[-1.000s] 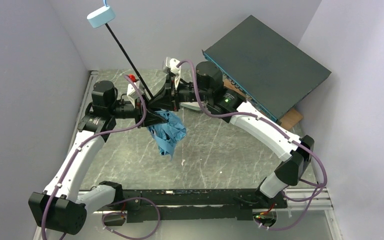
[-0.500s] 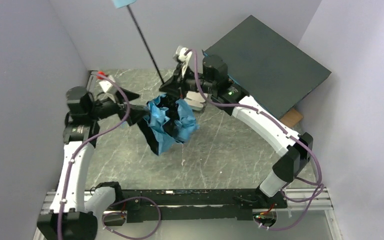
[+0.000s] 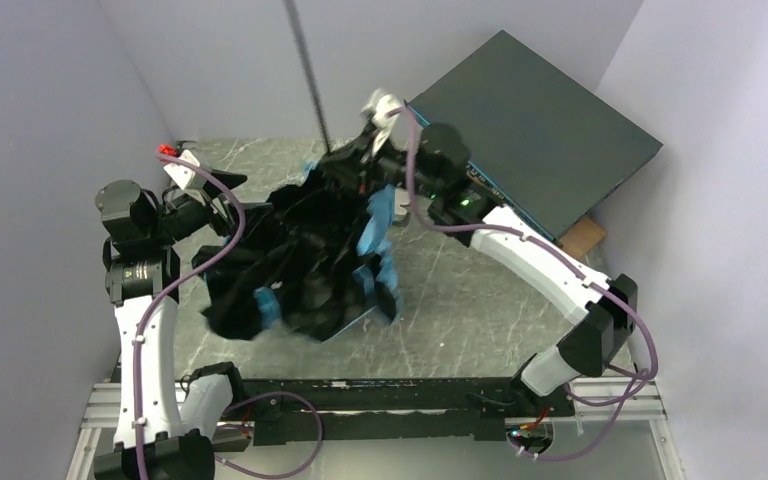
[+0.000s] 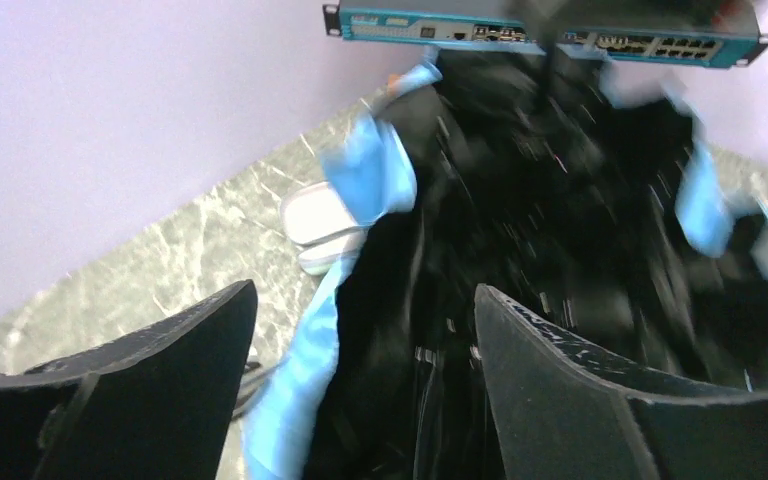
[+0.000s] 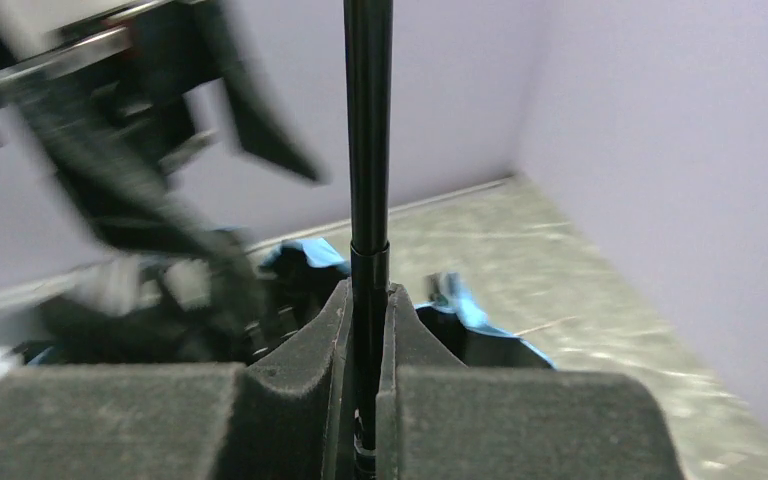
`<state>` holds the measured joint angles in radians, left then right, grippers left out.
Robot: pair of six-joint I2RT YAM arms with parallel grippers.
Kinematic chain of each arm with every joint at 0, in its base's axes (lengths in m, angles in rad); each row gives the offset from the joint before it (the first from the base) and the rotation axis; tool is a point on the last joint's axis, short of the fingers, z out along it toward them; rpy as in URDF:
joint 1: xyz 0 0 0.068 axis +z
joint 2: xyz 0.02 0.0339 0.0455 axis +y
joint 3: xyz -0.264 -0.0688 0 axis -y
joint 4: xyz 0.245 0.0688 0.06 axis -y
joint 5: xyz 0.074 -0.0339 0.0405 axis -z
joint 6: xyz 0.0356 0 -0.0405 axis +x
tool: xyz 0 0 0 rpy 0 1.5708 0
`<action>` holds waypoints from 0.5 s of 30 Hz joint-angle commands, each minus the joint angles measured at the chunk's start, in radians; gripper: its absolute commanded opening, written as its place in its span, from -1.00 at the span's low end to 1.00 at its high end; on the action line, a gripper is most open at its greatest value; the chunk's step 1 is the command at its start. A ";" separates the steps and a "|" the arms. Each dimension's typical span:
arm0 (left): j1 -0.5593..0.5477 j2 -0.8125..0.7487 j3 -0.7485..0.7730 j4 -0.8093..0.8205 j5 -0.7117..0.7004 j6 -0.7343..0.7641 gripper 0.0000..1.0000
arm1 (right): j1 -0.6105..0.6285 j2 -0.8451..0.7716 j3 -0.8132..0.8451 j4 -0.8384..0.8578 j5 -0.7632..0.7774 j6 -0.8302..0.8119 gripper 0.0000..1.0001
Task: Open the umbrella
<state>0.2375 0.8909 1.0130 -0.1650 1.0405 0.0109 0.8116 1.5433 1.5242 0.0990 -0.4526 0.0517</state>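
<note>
The umbrella [image 3: 300,265] sits at the middle of the overhead view, between the two arms. Its canopy [image 4: 520,230] is half spread, mostly black lining with sky-blue patches at the edges, and it hangs low over the marbled table [image 3: 460,300].

The right gripper [image 5: 368,292] is clamped tight on the thin black shaft [image 3: 310,80], its foam pads pressed to either side just under a joint in the tube. From that grip the long axis rises up and slightly left to the top edge of the overhead frame; the canopy lies down and to the left of the gripper.

The left gripper [image 4: 365,290] stands wide apart and holds nothing. The canopy lies straight ahead of it, filling the gap between and beyond its fingers, so the left arm looks the nearer one to the loose fabric. Any further spreading would probably turn on travel along that shaft line.

The handle is cut off above the overhead frame, and the runner and ribs are lost in black folds. Both wrist views are smeared, so it cannot be told whether the left fingers touch cloth.

A pale oblong case [image 4: 315,215] lies on the table beside the canopy; the dark-grey flat box [image 3: 540,130] leans at the upper right.
</note>
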 commanded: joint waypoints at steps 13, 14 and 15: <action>-0.271 -0.061 0.057 0.063 -0.050 0.098 0.33 | 0.046 -0.062 -0.007 0.309 0.142 0.055 -1.00; -0.292 -0.054 0.060 0.066 -0.064 0.102 0.31 | 0.054 -0.062 -0.008 0.309 0.134 0.052 -1.00; -0.314 -0.046 0.061 0.069 -0.077 0.105 0.30 | 0.062 -0.061 -0.007 0.307 0.131 0.047 -1.00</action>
<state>-0.0109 0.8349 1.0370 -0.1551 1.0264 0.0906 0.8650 1.5036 1.4853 0.2722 -0.3424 0.0967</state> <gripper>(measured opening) 0.663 0.076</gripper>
